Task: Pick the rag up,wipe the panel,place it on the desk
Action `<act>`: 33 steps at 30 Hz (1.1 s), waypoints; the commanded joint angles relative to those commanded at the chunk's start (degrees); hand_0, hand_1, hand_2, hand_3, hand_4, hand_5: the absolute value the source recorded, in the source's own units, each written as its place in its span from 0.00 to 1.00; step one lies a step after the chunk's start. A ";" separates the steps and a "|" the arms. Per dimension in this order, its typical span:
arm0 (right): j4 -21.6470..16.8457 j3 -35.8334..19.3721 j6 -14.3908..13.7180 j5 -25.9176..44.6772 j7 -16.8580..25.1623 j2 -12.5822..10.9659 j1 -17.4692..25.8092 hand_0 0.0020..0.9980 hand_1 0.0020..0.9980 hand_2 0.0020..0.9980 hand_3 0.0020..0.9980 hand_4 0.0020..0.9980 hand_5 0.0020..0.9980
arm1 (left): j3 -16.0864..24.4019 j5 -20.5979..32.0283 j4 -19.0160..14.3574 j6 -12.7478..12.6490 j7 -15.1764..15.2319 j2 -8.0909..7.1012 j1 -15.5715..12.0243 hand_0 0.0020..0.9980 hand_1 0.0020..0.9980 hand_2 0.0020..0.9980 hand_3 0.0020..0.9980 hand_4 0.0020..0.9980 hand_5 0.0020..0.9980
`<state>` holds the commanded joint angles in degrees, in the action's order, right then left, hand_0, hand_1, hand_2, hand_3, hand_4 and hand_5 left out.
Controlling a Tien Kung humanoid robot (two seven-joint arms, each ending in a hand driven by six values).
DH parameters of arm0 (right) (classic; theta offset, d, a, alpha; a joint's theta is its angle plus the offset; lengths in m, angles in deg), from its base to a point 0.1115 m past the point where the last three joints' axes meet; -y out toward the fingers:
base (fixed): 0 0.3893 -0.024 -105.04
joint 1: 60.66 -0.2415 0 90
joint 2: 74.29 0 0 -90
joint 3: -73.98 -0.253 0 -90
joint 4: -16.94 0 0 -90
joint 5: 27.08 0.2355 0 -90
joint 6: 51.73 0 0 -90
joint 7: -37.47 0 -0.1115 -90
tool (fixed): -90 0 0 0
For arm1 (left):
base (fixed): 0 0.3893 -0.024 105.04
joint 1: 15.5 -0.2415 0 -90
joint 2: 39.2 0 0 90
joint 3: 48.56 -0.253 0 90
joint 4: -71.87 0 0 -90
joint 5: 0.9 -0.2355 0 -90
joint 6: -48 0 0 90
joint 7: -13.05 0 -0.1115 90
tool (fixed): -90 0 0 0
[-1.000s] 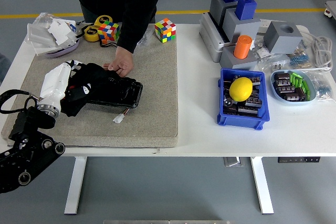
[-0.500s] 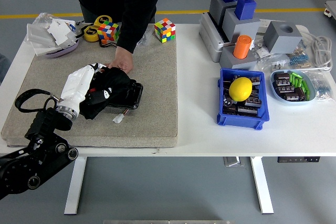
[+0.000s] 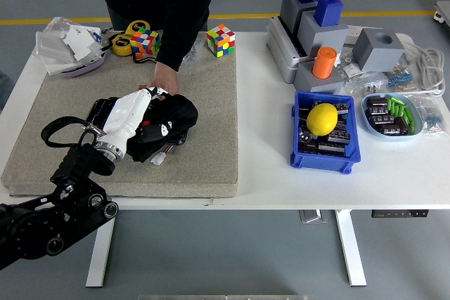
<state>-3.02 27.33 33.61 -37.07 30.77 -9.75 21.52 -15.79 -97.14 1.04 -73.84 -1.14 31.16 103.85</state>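
Head view: we see the left robot hand (image 3: 144, 114) in from the lower left, lying on top of a black rag (image 3: 169, 119) and pressing it onto a dark panel (image 3: 163, 140) that is mostly hidden beneath; fingers are buried in the cloth, so we cannot tell whether they clamp it or just lie flat on it; the rag sits bunched over the panel, on the grey felt mat (image 3: 204, 103) covering the left half of the white desk (image 3: 281, 173); a small white connector (image 3: 158, 159) sticks out just below the rag; a person (image 3: 162, 5) in black stands at the far side, one hand (image 3: 160, 79) resting on the mat at the panel's far edge, touching or just beside the robot hand; at the far end of the mat we see two colour cubes (image 3: 221, 39), yellow tape rolls (image 3: 130, 36) and a tray of white packets (image 3: 70, 43); right side of the desk holds a blue bin (image 3: 325, 142) with a yellow lemon-shaped object (image 3: 323, 119) on dark parts, a grey fixture (image 3: 320, 29) with blue and orange pegs, and a dish of green parts (image 3: 392, 114); right arm not in frame.
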 joint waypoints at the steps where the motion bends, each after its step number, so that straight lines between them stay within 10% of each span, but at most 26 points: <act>1: 0.00 -0.03 -0.03 -0.02 0.01 0.00 -0.01 0.73 0.64 0.68 0.62 1.00 0.61 | -0.35 0.17 -0.01 0.05 -0.06 -0.06 0.06 0.19 0.11 0.59 0.68 0.51 0.00; 33: -0.29 -0.97 -0.21 -0.66 -0.30 0.21 0.33 0.72 0.63 0.68 0.62 1.00 0.61 | 5.46 -0.56 3.51 0.09 0.58 -2.55 -2.63 0.18 0.11 0.60 0.68 0.52 0.00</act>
<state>-3.31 26.35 33.39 -37.73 30.47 -9.55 21.85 -10.33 -97.71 4.54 -73.75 -0.56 28.62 101.22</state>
